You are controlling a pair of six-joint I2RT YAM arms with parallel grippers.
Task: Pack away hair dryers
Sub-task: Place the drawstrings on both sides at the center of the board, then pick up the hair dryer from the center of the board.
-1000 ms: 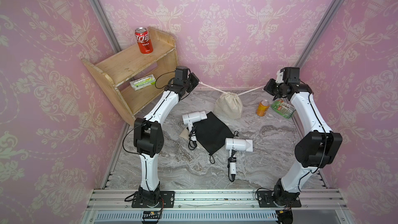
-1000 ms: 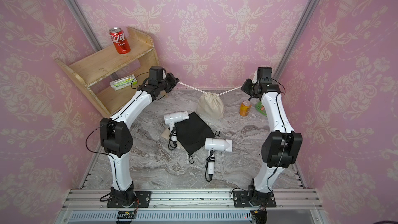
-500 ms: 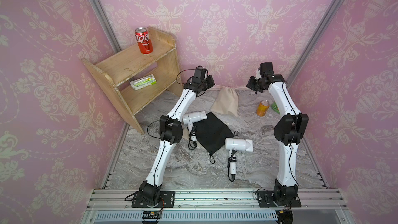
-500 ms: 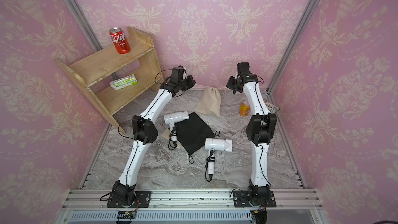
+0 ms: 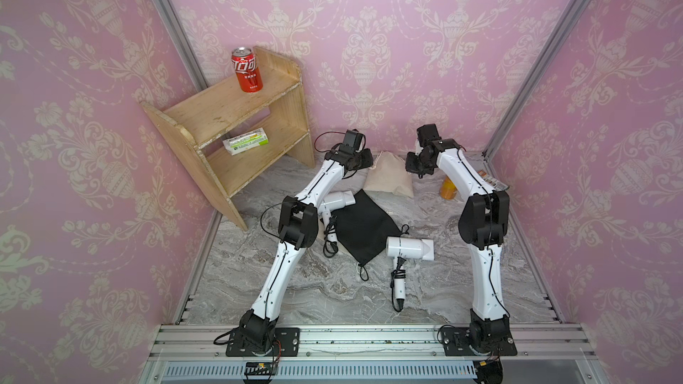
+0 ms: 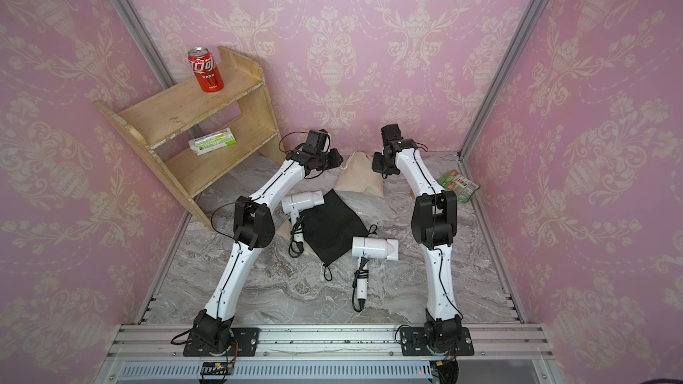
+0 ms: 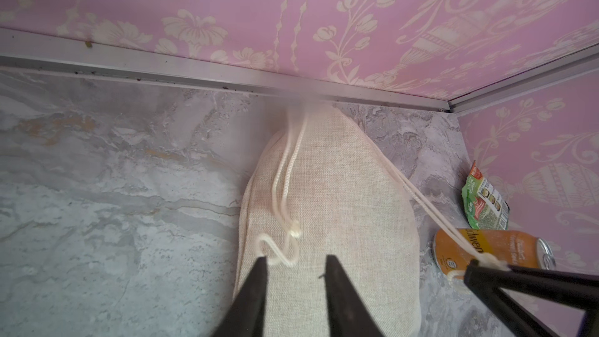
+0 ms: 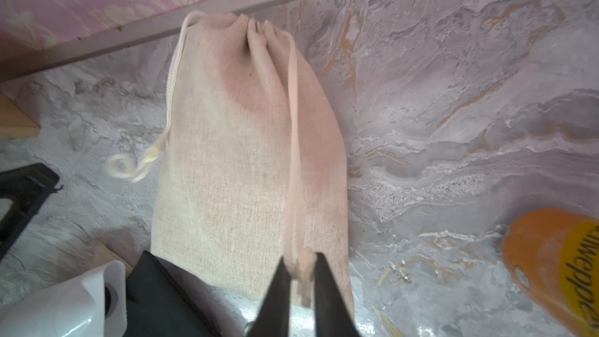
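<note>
Two white hair dryers lie on the marble table: one [image 5: 338,199] half behind my left arm, another [image 5: 408,247] near the middle with its cord trailing forward. Between them lies a flat black pouch [image 5: 364,223]. A bulging beige pouch [image 5: 390,179] lies by the back wall, its mouth drawn closed. My left gripper [image 7: 295,259] hovers open over it, and a slack cord loop [image 7: 278,254] lies on the cloth at one fingertip. My right gripper [image 8: 300,259] has its jaws slightly parted, with the other cord's knotted end [image 8: 304,267] blurred between them.
A wooden shelf [image 5: 236,134] stands at the back left with a red can [image 5: 247,70] on top and a green-white box [image 5: 245,141] below. An orange can [image 5: 448,188] and a green packet [image 6: 458,184] lie at the back right. The back wall is close behind the pouch.
Both arms swung in from the sides to the beige pouch. The left cord, stretched taut before, has gone slack. Both grippers opened, and the left cord dropped onto the pouch.
</note>
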